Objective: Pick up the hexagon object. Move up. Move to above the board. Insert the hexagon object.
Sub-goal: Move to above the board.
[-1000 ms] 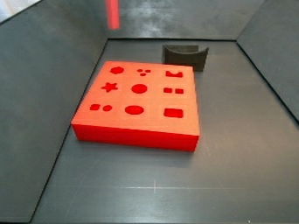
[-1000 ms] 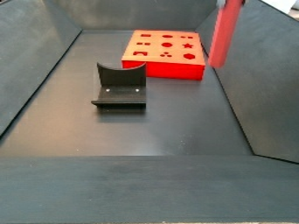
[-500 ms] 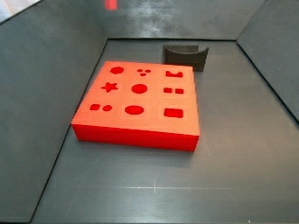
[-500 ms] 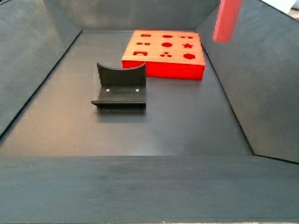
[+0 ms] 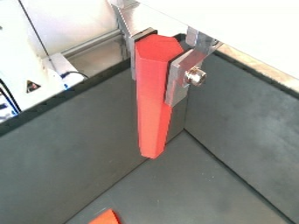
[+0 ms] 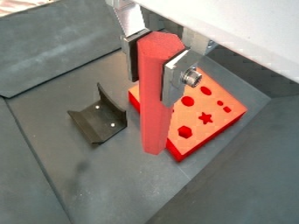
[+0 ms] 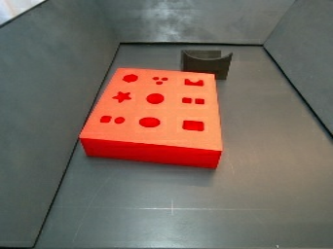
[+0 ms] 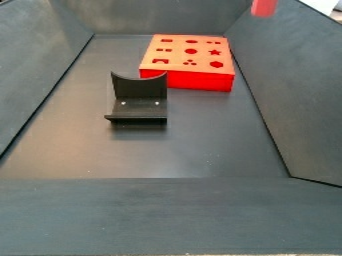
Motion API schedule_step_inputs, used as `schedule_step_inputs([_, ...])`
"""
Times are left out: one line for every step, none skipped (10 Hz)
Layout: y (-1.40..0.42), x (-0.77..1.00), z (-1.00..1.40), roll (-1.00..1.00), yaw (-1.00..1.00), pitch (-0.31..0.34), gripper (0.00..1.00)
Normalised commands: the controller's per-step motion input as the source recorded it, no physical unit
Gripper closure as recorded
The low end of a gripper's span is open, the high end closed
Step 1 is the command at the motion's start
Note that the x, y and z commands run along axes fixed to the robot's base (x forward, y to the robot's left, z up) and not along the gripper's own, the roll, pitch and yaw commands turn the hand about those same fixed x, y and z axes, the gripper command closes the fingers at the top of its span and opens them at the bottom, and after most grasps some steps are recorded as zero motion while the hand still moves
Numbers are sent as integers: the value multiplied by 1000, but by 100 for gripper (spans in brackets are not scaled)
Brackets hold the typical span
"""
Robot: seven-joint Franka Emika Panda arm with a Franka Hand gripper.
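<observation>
The hexagon object [image 5: 152,109], a long red-pink rod with a six-sided top, hangs upright between the silver fingers [image 5: 186,75] of my gripper [image 5: 156,54], which is shut on its upper end. It shows the same way in a wrist view [image 6: 153,109], held high over the floor. Only its lower tip [image 8: 265,6] shows in a side view, at the upper edge. The board [image 7: 156,112], a flat bright red block with shaped holes, lies on the floor below and to one side of the rod [image 6: 205,114] [image 8: 190,60]. The gripper itself is outside both side views.
The fixture [image 7: 208,63], a dark L-shaped bracket on a base plate, stands on the floor near the board [image 8: 138,100] [image 6: 98,123]. Dark sloped walls [image 8: 301,110] enclose the floor. A corner of the board [image 5: 103,217] shows at one wrist view's edge.
The rod has risen steadily. It has left one side view altogether, and in the other only its lower tip remains at the upper edge. Board and fixture have not moved.
</observation>
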Motion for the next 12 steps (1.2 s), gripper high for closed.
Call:
schedule_step_inputs([-17,8,186,0,25,80,100])
schedule_step_inputs([-1000,342,-82,115,-462,110,100])
schedule_step_inputs([-1000,347,-88,122,-406,103,100])
schedule_step_inputs([-1000,357,-90,96,-297,94,100])
schedule_step_inputs([-1000,373,-87,-13,-144,77,100])
schedule_step_inputs([-1000,372,-87,-17,-72,65,100])
schedule_step_inputs([-1000,379,-84,-5,-35,43,100])
schedule_step_inputs([-1000,392,-86,-26,-12,34,100])
schedule_step_inputs([-1000,403,-85,2,-12,22,100])
schedule_step_inputs([-1000,406,-84,-1,0,22,100])
schedule_step_inputs([-1000,428,-85,-17,3,23,100])
schedule_step_inputs([-1000,438,-83,-18,4,20,100])
